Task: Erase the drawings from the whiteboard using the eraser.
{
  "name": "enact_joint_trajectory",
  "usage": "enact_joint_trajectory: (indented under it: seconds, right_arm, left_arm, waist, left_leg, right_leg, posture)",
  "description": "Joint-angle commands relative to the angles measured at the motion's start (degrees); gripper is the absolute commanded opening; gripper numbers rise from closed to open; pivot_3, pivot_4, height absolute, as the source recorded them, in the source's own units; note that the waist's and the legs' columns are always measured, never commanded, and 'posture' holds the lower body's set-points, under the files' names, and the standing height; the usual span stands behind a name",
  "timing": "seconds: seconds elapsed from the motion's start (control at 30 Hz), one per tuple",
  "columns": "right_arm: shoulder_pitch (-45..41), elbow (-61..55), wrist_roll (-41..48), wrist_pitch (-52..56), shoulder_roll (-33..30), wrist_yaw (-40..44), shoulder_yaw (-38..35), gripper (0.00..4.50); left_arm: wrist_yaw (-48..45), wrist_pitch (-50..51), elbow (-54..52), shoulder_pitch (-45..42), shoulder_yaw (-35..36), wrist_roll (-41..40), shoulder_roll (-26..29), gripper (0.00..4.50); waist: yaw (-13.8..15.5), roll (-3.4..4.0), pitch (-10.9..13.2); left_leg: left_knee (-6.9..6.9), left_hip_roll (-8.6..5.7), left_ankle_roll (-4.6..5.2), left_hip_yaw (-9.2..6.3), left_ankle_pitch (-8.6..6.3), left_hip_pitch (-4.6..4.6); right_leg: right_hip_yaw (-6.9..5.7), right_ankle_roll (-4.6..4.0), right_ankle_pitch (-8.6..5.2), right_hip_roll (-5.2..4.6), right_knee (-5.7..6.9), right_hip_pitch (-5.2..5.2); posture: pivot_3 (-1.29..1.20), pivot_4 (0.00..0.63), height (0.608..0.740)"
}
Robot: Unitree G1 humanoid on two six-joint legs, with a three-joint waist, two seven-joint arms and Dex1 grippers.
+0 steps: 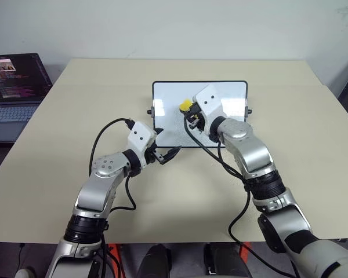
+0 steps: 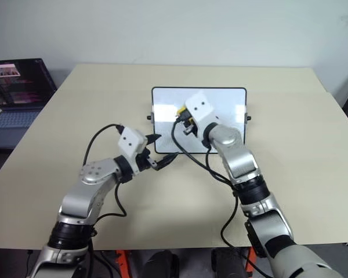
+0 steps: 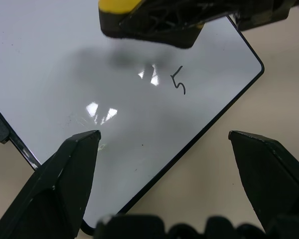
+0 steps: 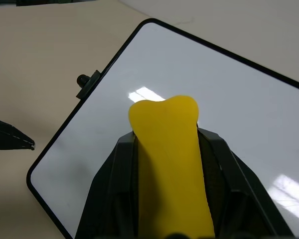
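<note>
One whiteboard [image 1: 232,92] stands upright at the middle of the tan table [image 1: 313,174]. The right gripper [image 1: 190,114] is clenched on the single yellow eraser [image 1: 185,105], holding it in front of the board's left-centre area, apparently so the dark underside faces the surface for wiping. The left gripper [image 1: 162,148], jaws spread and grasping nothing, sits at the board's lower left corner, probably placed to steady the frame. Remaining drawings [image 3: 178,81]: one mark resembling a "5" is countable in the left wrist view. One laptop [image 1: 14,92] stands off the table's left edge.
</note>
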Motion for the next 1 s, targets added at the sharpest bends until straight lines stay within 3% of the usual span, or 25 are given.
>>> enact_joint_trajectory:
  seconds: [0.03,0.47,1.0]
  right_arm:
    - [0.0,1.5,-1.1,-4.1,0.5,-0.8,0.5,1.30]
    - [2.6,10.4,-4.8,-11.7,-2.1,-0.5,1.2,1.30]
    - [13.1,-1.4,-4.5,-6.0,-12.1,3.3,-0.9,1.30]
  left_arm:
    - [-0.1,-0.3,-2.4,-1.2,1.0,-1.1,0.4,4.50]
    - [0.3,-0.1,-2.7,-1.5,0.9,-1.1,0.0,4.50]
    - [0.5,-0.1,-2.7,-1.8,0.7,-1.2,-0.3,4.50]
  waist:
    - [0.0,0.00,0.0]
    - [0.0,0.00,0.0]
    - [0.3,-0.02,0.0]
  left_leg:
    - [0.00,0.00,0.00,0.00,0.00,0.00]
    - [0.01,0.00,0.00,0.02,0.00,0.02]
    - [0.09,-0.03,0.01,-0.01,0.00,0.07]
  right_leg:
    - [0.00,0.00,0.00,0.00,0.00,0.00]
    - [0.01,0.00,0.00,0.00,0.03,0.00]
    - [0.00,0.01,0.01,-0.01,0.13,0.09]
  posture:
    - [0.00,0.150,0.740]
    - [0.00,0.150,0.740]
    - [0.00,0.150,0.740]
